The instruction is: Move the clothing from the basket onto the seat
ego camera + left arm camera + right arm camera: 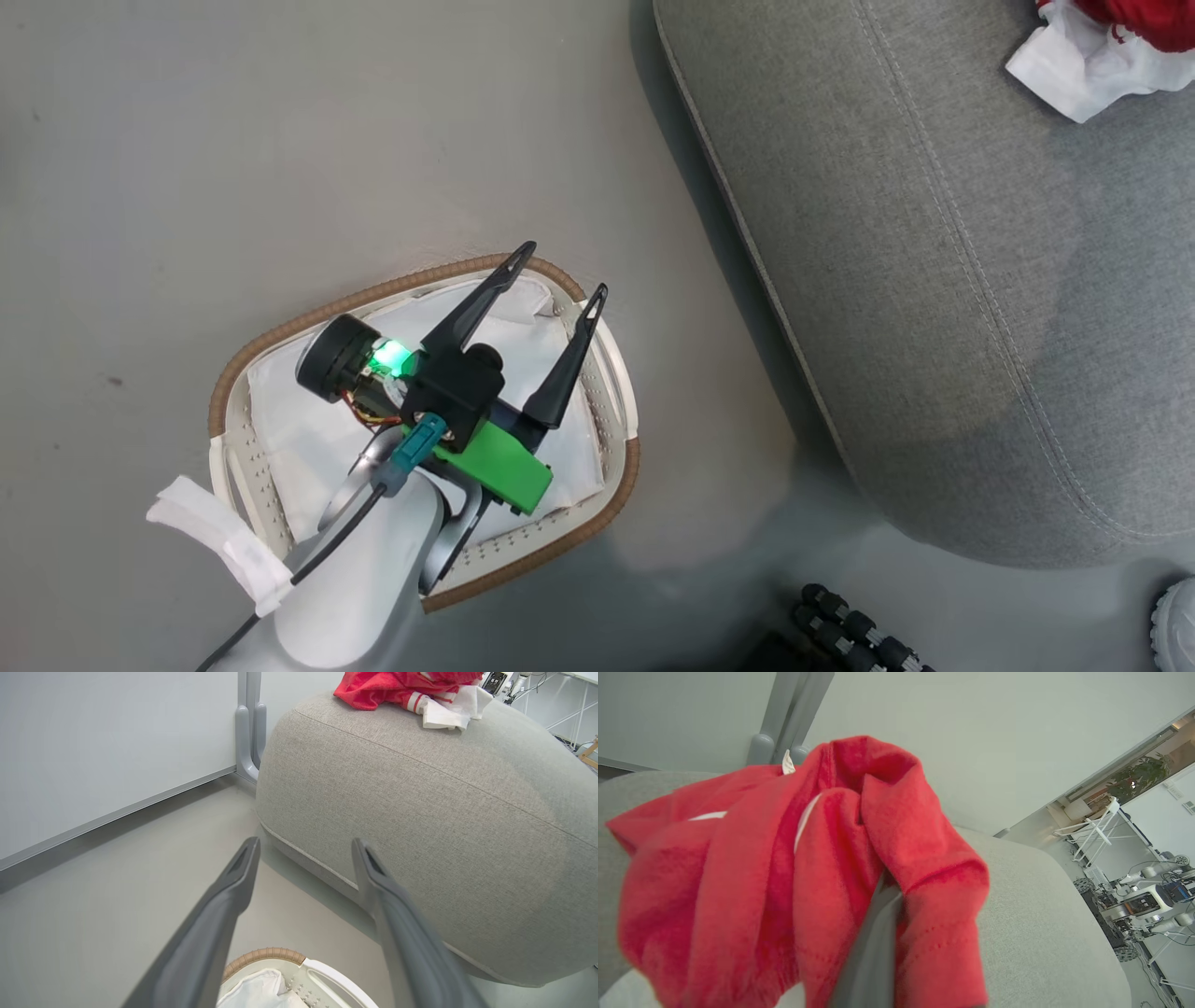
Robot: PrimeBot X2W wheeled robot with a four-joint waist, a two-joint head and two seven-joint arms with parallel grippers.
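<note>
The basket [280, 336] stands on the floor at the lower left, with white clothing showing inside it. My left gripper [564, 270] hovers over its far rim, open, with nothing between the fingers. In the left wrist view the left gripper [306, 842] points at the grey seat [420, 812], the basket [264, 953] rim below it. Red and white clothing [1134, 19] lies on the seat [934, 280] at the top right, also seen as clothing [378, 688] on the cushion's top. My right gripper [878, 933] is shut on the red clothing [738, 882], which drapes over its fingers above the seat [1041, 905].
Bare grey floor [280, 140] surrounds the basket. A black ribbed wheel and a white rounded object [1178, 625] sit at the bottom right. A white wall panel with a grey post [250, 723] stands behind the seat. Other robots [1148, 900] stand far off.
</note>
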